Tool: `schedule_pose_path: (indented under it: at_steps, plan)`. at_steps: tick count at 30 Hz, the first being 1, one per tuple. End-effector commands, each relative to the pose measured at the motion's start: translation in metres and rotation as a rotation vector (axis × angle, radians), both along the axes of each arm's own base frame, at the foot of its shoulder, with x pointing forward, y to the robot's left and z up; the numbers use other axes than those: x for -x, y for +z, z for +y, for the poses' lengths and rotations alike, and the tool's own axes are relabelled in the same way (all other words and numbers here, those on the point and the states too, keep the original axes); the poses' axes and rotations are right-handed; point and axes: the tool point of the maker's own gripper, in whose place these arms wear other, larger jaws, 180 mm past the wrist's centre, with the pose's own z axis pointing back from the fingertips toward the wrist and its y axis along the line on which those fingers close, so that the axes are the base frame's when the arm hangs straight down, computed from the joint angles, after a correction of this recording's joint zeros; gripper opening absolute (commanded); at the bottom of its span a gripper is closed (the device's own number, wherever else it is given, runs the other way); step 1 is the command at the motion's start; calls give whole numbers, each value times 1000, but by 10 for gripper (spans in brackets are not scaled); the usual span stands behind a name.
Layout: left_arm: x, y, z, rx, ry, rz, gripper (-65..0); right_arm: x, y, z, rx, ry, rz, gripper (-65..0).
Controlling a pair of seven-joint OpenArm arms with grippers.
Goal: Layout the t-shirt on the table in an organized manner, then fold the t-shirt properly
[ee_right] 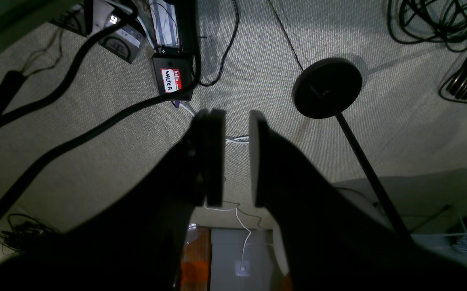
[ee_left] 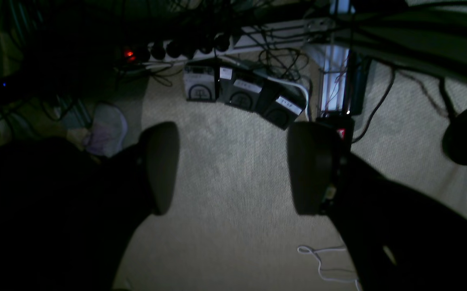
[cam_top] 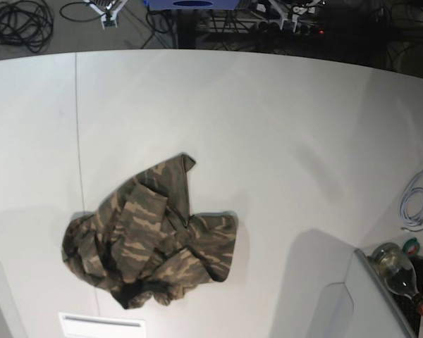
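The camouflage t-shirt (cam_top: 151, 236) lies crumpled in a heap on the white table (cam_top: 268, 141), at the front left in the base view, across the thin dark seam (cam_top: 77, 127). Neither arm shows in the base view. The left wrist view looks down at carpeted floor, and my left gripper (ee_left: 233, 169) stands partly open with nothing between its fingers. The right wrist view also faces the floor. There my right gripper (ee_right: 236, 157) has its fingers only narrowly apart and holds nothing. The shirt appears in neither wrist view.
A coiled white cable (cam_top: 416, 204) and a bottle (cam_top: 398, 271) sit at the table's right edge. A white label (cam_top: 102, 325) lies at the front. On the floor are a round black stand base (ee_right: 327, 87), a black box with a red label (ee_right: 171, 79) and cables.
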Motion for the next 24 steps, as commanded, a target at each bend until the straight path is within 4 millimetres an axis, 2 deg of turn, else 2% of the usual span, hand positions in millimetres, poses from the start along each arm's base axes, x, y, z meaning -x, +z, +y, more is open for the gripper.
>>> schedule_pose_path:
  at_steps: [1, 5, 6, 7, 9, 10, 11, 15, 24]
  plan:
    - [2, 1, 4, -9, -2, -2, -239, 5, 0, -1, -3, -4, 6, -548]
    - [3, 1, 4, -9, -2, 1, -244, 5, 0, -1, -3, -4, 6, -548]
    - [4, 1, 4, -9, -2, 3, -263, 5, 0, -1, -3, -4, 5, -548]
    - [4, 1, 4, -9, -2, 3, -311, 5, 0, -1, -3, -4, 5, -548]
    - [4, 1, 4, -9, -2, 3, -485, 5, 0, -1, -3, -4, 5, -548]
    - [4, 1, 4, -9, -2, 3, -597, 5, 0, -1, -3, -4, 5, -548]
    - [4, 1, 4, -9, -2, 3, -650, 5, 0, -1, -3, -4, 5, -551]
    - [3, 1, 4, -9, -2, -1, -650, 4, 0, -1, 0, 0, 5, -650]
    - [12, 1, 3, -6, -13, 12, -650, 5, 0, -1, 1, 4, 9, -644]
